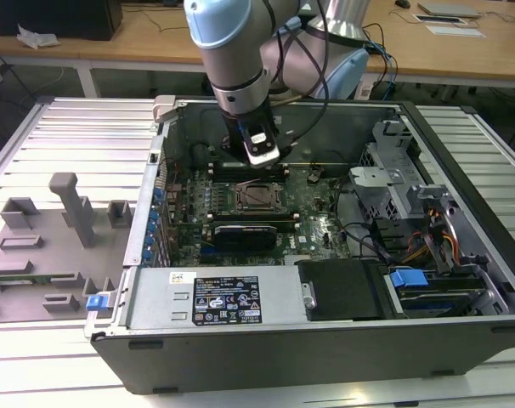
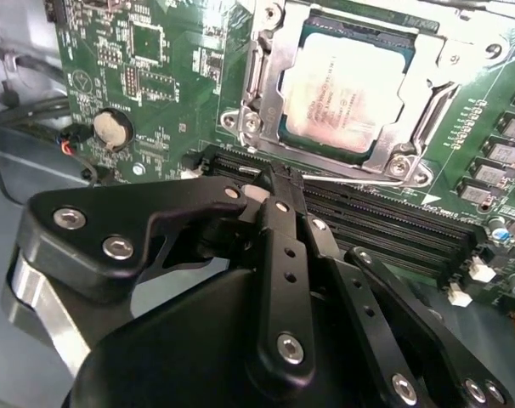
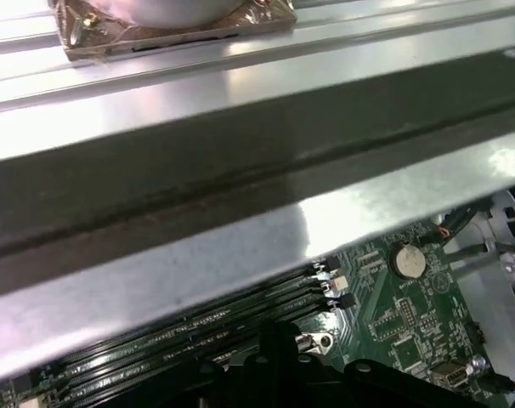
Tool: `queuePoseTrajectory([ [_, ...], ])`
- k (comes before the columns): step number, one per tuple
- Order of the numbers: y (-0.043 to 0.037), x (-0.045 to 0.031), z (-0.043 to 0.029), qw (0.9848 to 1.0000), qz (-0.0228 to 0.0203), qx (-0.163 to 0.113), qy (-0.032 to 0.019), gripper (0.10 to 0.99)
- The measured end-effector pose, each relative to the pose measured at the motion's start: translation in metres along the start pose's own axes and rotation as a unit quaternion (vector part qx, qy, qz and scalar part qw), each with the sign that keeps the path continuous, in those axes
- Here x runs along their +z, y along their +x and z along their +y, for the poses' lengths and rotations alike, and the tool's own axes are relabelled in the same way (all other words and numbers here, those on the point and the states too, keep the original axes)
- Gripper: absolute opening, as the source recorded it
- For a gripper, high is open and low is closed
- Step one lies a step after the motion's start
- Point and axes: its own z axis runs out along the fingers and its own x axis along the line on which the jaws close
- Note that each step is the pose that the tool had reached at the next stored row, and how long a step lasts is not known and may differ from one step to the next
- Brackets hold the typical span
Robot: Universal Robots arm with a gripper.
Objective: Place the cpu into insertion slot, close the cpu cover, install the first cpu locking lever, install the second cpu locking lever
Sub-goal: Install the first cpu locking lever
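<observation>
Risk first: my hand (image 2: 273, 174) is closing its two black fingers tip to tip right at the thin wire locking lever (image 2: 351, 177), just beside the RAM slots (image 2: 385, 225). I cannot tell whether the wire is actually pinched between the tips or only touching them. If it is only touching, the springy round wire is likely to be slipping off the smooth finger edge and snapping back, and the tips could be skidding onto the motherboard (image 2: 155, 68) or into the plastic RAM slot walls. Pushing at an angle could also be bending the wire instead of hooking it.

The cpu (image 2: 347, 89) is lying flat in the insertion slot (image 1: 240, 197), under the cpu cover (image 2: 266, 68), which is sitting down around it (looks closed to me, judging by the frame lying level over the chip edges).

Materials:
- The cpu top is a dull silver-grey metal square with faint print.
- The cover is a thin stamped shiny steel frame with screw heads at its corners.
- The board is glossy green with a round coin battery (image 2: 113, 129).
- The computer case (image 1: 325, 340) is grey sheet metal, lying open on a ribbed metal surface (image 1: 70, 127).
</observation>
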Motion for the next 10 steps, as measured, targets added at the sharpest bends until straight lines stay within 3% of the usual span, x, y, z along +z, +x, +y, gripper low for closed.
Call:
queuePoseTrajectory([
  [10, 0.0056, 0.0034, 0.0053, 0.999, -0.0108, 0.042, 0.0089, 0.106],
])
